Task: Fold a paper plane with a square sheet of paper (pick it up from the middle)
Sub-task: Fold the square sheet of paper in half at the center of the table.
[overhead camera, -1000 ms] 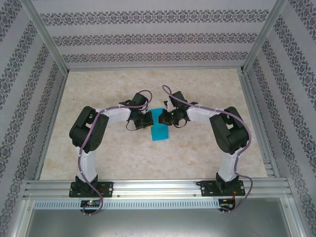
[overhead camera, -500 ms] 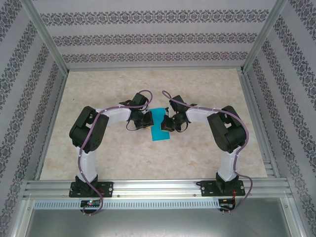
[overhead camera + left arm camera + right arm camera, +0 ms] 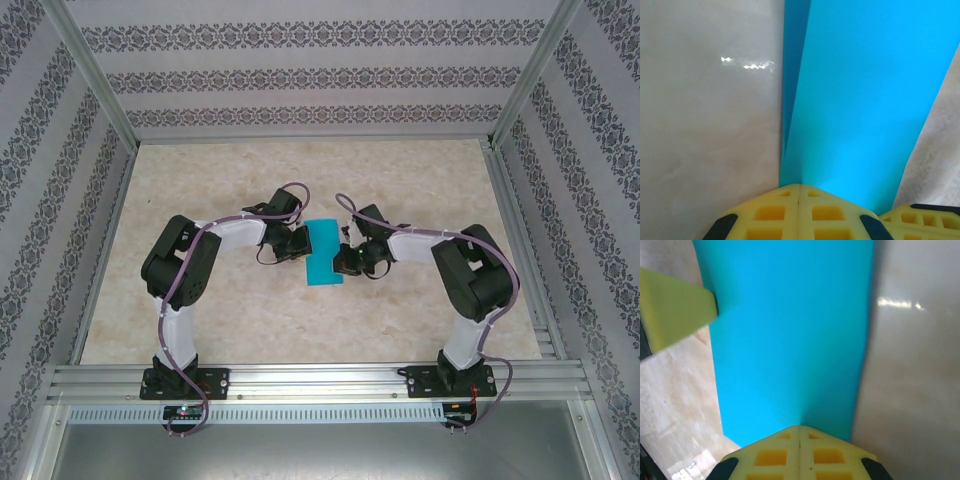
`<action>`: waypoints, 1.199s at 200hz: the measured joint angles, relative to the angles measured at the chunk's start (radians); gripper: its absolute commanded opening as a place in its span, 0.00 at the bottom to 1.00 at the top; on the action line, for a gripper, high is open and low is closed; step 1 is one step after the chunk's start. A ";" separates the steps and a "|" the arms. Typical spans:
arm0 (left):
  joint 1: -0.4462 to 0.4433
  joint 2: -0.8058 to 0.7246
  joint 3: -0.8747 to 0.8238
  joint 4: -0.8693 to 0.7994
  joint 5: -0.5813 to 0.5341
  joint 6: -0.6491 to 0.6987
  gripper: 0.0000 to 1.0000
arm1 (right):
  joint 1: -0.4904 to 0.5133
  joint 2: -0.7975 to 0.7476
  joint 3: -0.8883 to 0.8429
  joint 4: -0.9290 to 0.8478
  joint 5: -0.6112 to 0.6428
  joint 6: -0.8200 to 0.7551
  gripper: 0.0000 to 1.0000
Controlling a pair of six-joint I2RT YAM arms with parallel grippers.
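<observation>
Two grippers face each other across a half-folded sheet at the middle of the table. The square sheet of paper – cyan, doubled into a narrow strip with a straight near end – lies flat on the pale surface between the arms.

The left gripper has its jaws together, yellow tips set on the strip's left side. The right gripper matches it from the opposite side, jaws likewise together. Nothing can be seen pinched between either pair.

From the left wrist, the left gripper rests on the left side of the paper, where a darker band along the left edge shows one layer lying over another, not quite flush. From the right wrist, the right gripper bears on the paper, with the other arm's fingertip touching its far left edge.

The step in hand looks like creasing: the sheet is folded along its length but is no dart yet. The next move probably calls for one tip to pin the strip while the other runs along the fold, pressing lightly – thin paper on a glossy top may slide or buckle. Folding the nose corners would then need a jaw opened to lift an edge.
</observation>
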 measured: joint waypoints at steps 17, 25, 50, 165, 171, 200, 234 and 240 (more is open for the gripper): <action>-0.002 0.002 0.002 0.000 0.000 0.000 0.00 | -0.005 -0.030 -0.042 0.013 -0.003 -0.006 0.01; -0.002 0.002 0.003 0.000 0.000 0.000 0.00 | -0.005 -0.040 -0.053 0.012 -0.003 -0.007 0.01; -0.002 0.002 0.004 0.000 0.000 0.000 0.00 | -0.005 -0.058 -0.058 -0.021 0.000 -0.013 0.01; -0.002 0.005 0.013 -0.013 -0.002 0.000 0.00 | 0.031 0.000 0.056 -0.096 0.007 -0.016 0.02; -0.002 0.005 0.013 -0.013 -0.002 0.000 0.00 | 0.034 0.006 0.054 -0.096 0.007 -0.016 0.02; -0.002 0.005 0.015 -0.015 -0.003 0.000 0.00 | 0.035 0.000 0.025 -0.075 0.007 -0.019 0.02; -0.002 0.006 0.019 -0.020 -0.003 0.000 0.00 | 0.027 -0.053 -0.048 -0.043 0.007 -0.029 0.02; -0.002 0.006 0.019 -0.021 -0.003 0.001 0.00 | 0.022 -0.063 -0.059 -0.045 0.007 -0.029 0.02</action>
